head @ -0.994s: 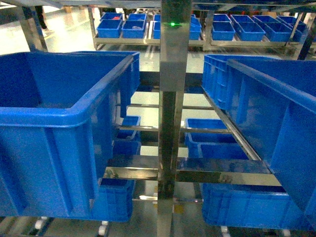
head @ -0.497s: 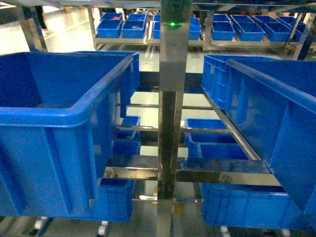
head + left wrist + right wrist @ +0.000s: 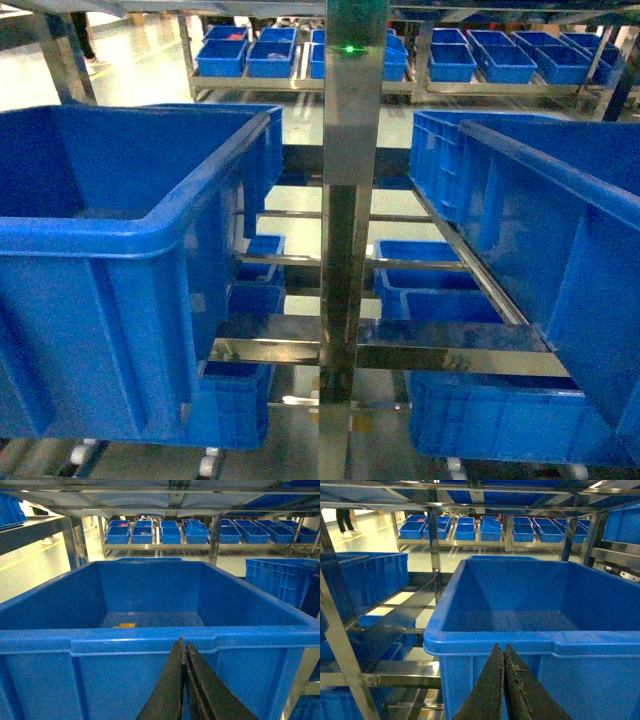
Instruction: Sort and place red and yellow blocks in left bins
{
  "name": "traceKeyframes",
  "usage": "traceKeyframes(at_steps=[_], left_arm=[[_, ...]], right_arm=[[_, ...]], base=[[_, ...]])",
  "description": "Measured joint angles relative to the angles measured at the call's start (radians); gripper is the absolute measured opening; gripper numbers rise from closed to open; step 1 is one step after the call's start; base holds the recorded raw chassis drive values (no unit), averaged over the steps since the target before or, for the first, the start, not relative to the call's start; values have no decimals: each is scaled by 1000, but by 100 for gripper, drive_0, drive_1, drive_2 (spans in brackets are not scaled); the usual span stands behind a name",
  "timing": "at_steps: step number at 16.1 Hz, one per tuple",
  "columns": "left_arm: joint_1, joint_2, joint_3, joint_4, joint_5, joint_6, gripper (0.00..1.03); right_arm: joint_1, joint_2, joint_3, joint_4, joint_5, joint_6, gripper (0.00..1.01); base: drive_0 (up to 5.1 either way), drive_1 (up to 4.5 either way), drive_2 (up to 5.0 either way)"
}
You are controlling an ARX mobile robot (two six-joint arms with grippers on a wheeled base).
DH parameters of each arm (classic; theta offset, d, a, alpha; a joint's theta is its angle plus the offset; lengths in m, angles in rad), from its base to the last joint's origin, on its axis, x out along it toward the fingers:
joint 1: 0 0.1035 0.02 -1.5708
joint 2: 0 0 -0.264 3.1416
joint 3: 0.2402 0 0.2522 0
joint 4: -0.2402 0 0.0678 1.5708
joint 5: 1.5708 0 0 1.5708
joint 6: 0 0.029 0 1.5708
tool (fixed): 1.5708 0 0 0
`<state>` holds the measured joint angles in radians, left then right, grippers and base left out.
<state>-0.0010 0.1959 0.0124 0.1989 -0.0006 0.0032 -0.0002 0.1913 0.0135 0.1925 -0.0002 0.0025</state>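
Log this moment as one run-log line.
left gripper: shut, empty, before left bin | yellow block: on bin floor | right gripper: shut, empty, before right bin | red block: not visible

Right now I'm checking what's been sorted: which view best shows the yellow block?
The left wrist view: the yellow block lies on the left bin's floor. The head view's near wall hides it; the right wrist view faces another bin.

The orange-yellow block (image 3: 124,625) lies flat on the blue bin's floor.
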Motion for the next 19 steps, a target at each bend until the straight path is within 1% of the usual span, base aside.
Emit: traceKeyframes(at_steps=[1, 2, 3, 4, 5, 12, 13, 14, 18, 19], left_arm=[[0, -14, 0, -19, 0, 0, 2], [0, -32, 0, -40, 0, 0, 2], [0, -137, 0, -193, 3, 0, 2], [0, -186, 0, -192, 1, 0, 2], [0, -185, 2, -198, 0, 0, 2], [0, -185, 0, -203, 0, 0, 2], [0, -185, 0, -203, 0, -1, 13], [0, -185, 0, -203, 0, -1, 24], [0, -185, 0, -203, 0, -1, 73], [0, -185, 0, -203, 0, -1, 83]], right_arm=[[0, -14, 0, -14, 0, 0, 2], [0, -46, 1, -59, 0, 0, 2], [0, -154, 1, -201, -2, 0, 2], [0, -187, 3, -177, -3, 0, 2], [0, -187, 1, -203, -2, 0, 2], [0, -186, 1, -198, 0, 0, 2], [0, -186, 1, -198, 0, 0, 2], [0, -186, 1, -197, 0, 0, 11], [0, -186, 1, -198, 0, 0, 58], [0, -186, 1, -198, 0, 0, 71]], base=[[0, 0, 0], [0, 0, 0], [0, 0, 0], [0, 0, 0], [0, 0, 0], [0, 0, 0], [0, 0, 0], [0, 0, 0], [0, 0, 0], [0, 0, 0]])
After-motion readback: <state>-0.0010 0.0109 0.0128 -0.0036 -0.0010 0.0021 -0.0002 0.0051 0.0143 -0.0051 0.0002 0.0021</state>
